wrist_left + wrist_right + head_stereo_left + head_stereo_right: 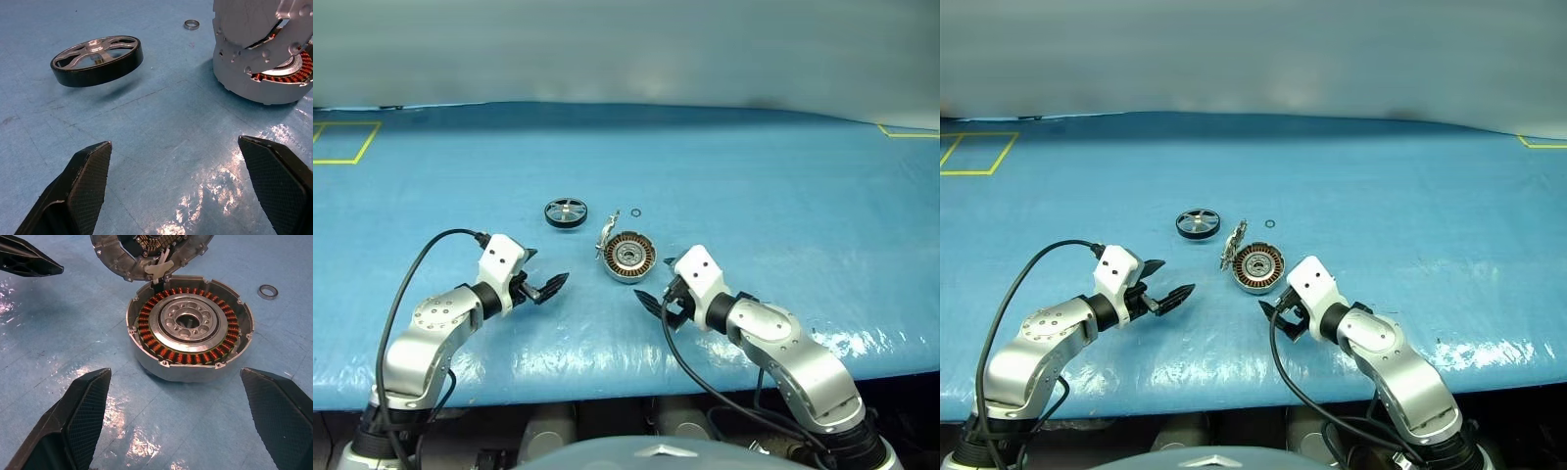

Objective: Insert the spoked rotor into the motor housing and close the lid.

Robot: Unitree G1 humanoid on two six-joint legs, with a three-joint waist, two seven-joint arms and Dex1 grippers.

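The spoked rotor [566, 212] lies flat on the blue table, a black ring with silvery spokes, left of the motor housing [630, 258]. The housing stands open and shows copper windings [161, 350] around its central hub. Its lid [605, 238] stands tilted up at the housing's left edge. My left gripper [546, 272] hovers open near the table's front, short of the rotor and left of the housing. My right gripper [656, 282] is open just in front of the housing, which sits between and beyond its fingertips [93, 387]. Nothing is held.
A tiny dark ring [636, 213] lies behind the housing, right of the rotor. Yellow tape marks [342, 142] sit at the table's far left and far right corners. The table's front edge [607, 387] runs just below both arms.
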